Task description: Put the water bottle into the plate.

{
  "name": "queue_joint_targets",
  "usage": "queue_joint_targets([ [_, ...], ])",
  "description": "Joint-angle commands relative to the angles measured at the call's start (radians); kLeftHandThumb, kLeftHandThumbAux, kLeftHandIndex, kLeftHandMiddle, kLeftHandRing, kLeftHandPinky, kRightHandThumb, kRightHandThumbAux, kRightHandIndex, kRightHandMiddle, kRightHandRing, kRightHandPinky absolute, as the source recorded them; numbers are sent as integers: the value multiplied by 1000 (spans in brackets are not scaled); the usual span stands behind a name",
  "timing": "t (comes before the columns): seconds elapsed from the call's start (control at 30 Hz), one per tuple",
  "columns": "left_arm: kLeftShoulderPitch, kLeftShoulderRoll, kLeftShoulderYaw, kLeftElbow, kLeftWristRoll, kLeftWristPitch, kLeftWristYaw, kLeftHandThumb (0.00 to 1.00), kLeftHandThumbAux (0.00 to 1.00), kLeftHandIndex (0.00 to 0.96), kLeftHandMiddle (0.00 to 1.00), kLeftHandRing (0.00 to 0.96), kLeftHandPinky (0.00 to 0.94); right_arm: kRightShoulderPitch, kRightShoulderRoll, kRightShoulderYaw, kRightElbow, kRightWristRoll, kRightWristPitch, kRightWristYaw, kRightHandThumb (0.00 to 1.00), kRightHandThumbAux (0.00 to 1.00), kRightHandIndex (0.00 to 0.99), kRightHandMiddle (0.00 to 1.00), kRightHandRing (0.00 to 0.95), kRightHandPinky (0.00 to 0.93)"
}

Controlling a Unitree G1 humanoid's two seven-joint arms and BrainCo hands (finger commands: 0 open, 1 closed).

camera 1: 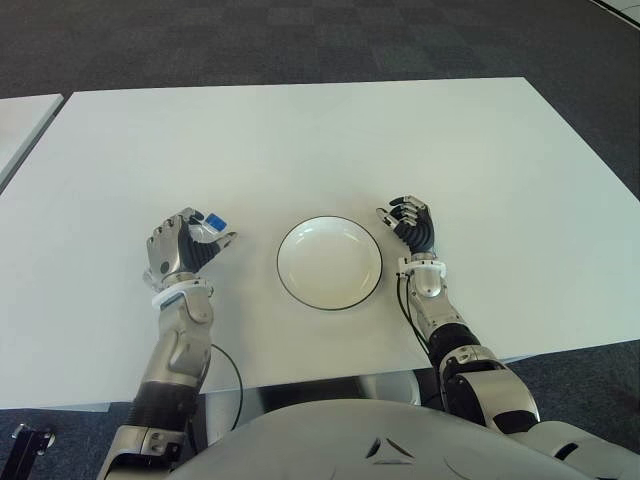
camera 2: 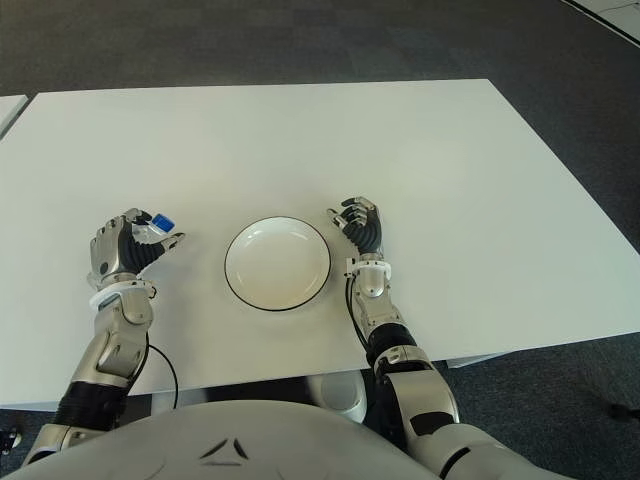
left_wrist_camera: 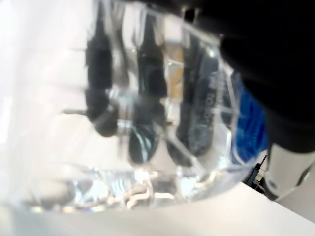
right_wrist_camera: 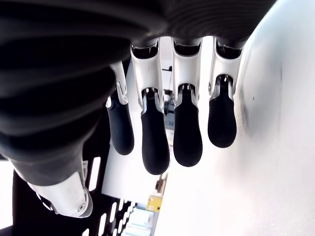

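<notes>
The left hand [camera 1: 180,250] grips the water bottle [camera 1: 212,222] left of the plate, right hand [camera 1: 412,225] loosely curled and empty; it should carry the bottle level over the plate [camera 1: 329,262].

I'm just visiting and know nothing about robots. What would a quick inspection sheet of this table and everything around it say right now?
Surface: white table, bare apart from the job's things.
Job's things: clear water bottle with blue cap in the left hand, left of the plate; plate holds nothing.
Clutter: nothing seen.
Hands: left grips the bottle; right hand beside the plate's right edge, fingers relaxed, holding nothing.
Cables: black cable by the left forearm.
Surroundings: dark carpet; second table at left.
</notes>
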State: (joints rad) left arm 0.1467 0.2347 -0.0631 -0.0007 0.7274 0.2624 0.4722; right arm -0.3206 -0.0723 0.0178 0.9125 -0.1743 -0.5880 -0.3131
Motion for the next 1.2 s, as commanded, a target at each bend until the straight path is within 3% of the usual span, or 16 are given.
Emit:
queue_joint_targets([
  [0.03, 21, -11, -11, -56, 10, -11, 10, 852, 671, 395, 523, 840, 811, 6, 6, 0, 16, -4, 17, -1, 707, 728, 433, 628, 643, 639],
  [0.8, 50, -22, -70, -248, 75, -21, -33, 849, 672, 391, 527, 857, 837, 5, 7, -1, 22, -2, 8, 1, 708, 729, 433, 629, 645, 635],
  [1.0, -31, 9, -104, -213, 122, -41, -64, 850, 671, 392, 530, 861, 837, 6, 7, 0, 24, -2, 9, 4, 708, 729, 433, 630, 645, 639],
  [1.2, -69, 30, -138, -202, 153, -49, -90, 850, 671, 393, 532, 863, 829, 9, 8, 1, 17, -4, 18, 1, 708, 729, 433, 626, 641, 628],
])
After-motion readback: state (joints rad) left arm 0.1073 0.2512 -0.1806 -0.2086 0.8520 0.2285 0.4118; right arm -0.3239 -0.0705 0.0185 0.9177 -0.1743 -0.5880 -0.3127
